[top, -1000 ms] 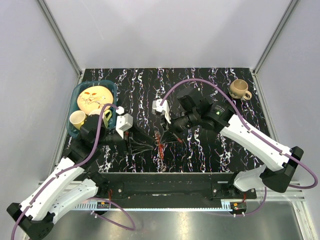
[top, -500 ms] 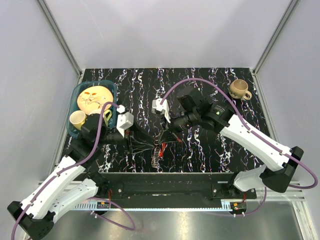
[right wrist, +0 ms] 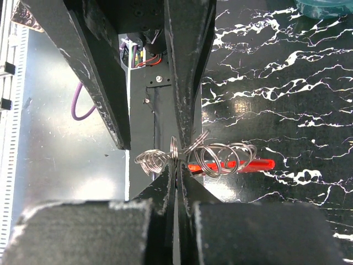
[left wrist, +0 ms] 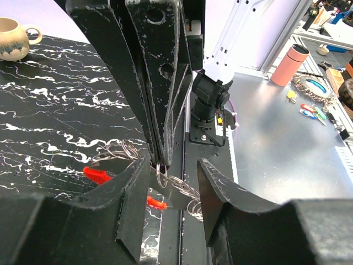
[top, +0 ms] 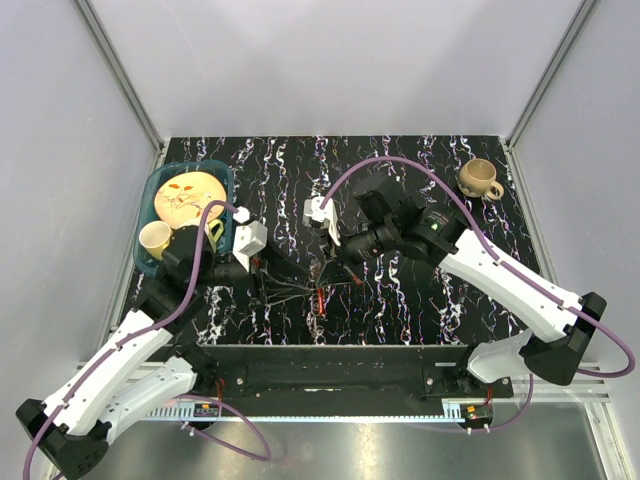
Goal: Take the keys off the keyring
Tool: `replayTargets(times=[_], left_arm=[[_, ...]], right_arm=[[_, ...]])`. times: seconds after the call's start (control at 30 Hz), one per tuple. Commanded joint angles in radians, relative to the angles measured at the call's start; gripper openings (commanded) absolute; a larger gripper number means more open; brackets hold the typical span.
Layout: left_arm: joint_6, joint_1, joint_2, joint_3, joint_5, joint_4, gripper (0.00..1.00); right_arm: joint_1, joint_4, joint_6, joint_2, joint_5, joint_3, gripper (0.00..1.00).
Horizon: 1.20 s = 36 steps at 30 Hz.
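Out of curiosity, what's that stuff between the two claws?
A tangle of silvery keyring loops with a red piece, clearest in the right wrist view.

No legible text, label, brand, number or sign in any view. Yellow plate (top: 187, 193) bore reddish-brown drawn marks, too small to read as letters. Small coloured items on far bench in left wrist view too blurred to read.

Both arms reach inward; right tool (right wrist: 176, 163) pinches the keyring (right wrist: 219, 157), left tool (left wrist: 174, 172) gapes.
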Motion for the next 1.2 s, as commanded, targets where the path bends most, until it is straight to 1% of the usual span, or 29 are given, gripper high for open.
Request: replayTargets(times=[0.0, 0.23, 0.6, 0.7, 0.83, 1.07, 1.17], left_arm=[[-0.013, -0.001, 0.016, 0.010, 0.044, 0.049, 0.43], [-0.007, -0.001, 0.026, 0.013, 0.050, 0.029, 0.43], [0.050, -0.001, 0.032, 0.036, 0.043, -0.067, 0.43], [0.050, -0.003, 0.043, 0.045, 0.049, -0.069, 0.41], [0.076, -0.003, 0.058, 0.068, 0.050, -0.115, 0.37], [0.089, -0.003, 0.072, 0.084, 0.059, -0.129, 0.28], [0.093, -0.003, 0.088, 0.093, 0.069, -0.130, 0.18]], right_arm=[[0.002, 0.066, 0.012, -0.021, -0.013, 0.003, 0.00], [0.005, 0.074, 0.021, -0.024, -0.018, -0.001, 0.00], [0.004, 0.103, 0.039, -0.041, -0.010, -0.020, 0.00], [0.004, 0.102, 0.038, -0.041, -0.012, -0.017, 0.00], [0.002, 0.103, 0.036, -0.038, -0.018, -0.018, 0.00], [0.004, 0.100, 0.030, -0.041, -0.025, -0.029, 0.00], [0.004, 0.100, 0.030, -0.037, -0.028, -0.029, 0.00]])
